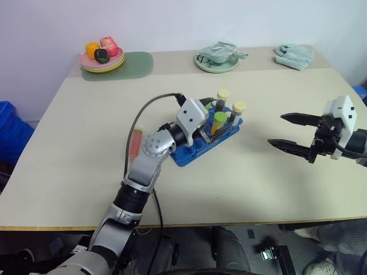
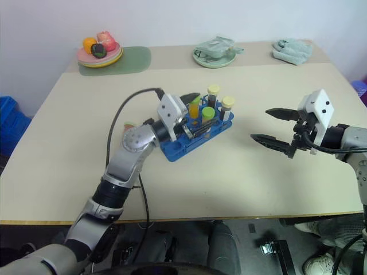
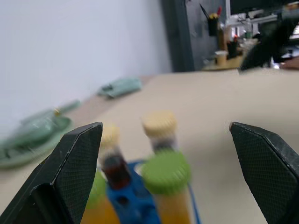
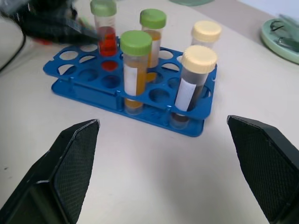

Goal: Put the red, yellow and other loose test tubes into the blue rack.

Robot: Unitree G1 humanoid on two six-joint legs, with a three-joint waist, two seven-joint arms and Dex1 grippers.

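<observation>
The blue rack (image 1: 183,156) stands mid-table and holds several upright capped tubes: a red one (image 4: 106,35), yellow-orange ones with green caps (image 4: 135,70) and dark ones with cream caps (image 4: 192,79). One pinkish-red loose test tube (image 1: 135,144) lies flat on the table, just left of my left forearm. My left gripper (image 1: 207,132) hovers over the rack's middle and back-right part, open, with nothing between its fingers (image 3: 70,177). To the right of the rack, my right gripper (image 1: 276,129) hangs above the table, open and empty, pointing at the rack (image 4: 70,88).
At the table's back are a plate of toy fruit (image 1: 103,57) on a green mat (image 1: 137,63), a green dish with a packet (image 1: 217,58) and a teal cloth (image 1: 294,56). A blue bin (image 1: 11,132) stands on the floor at left.
</observation>
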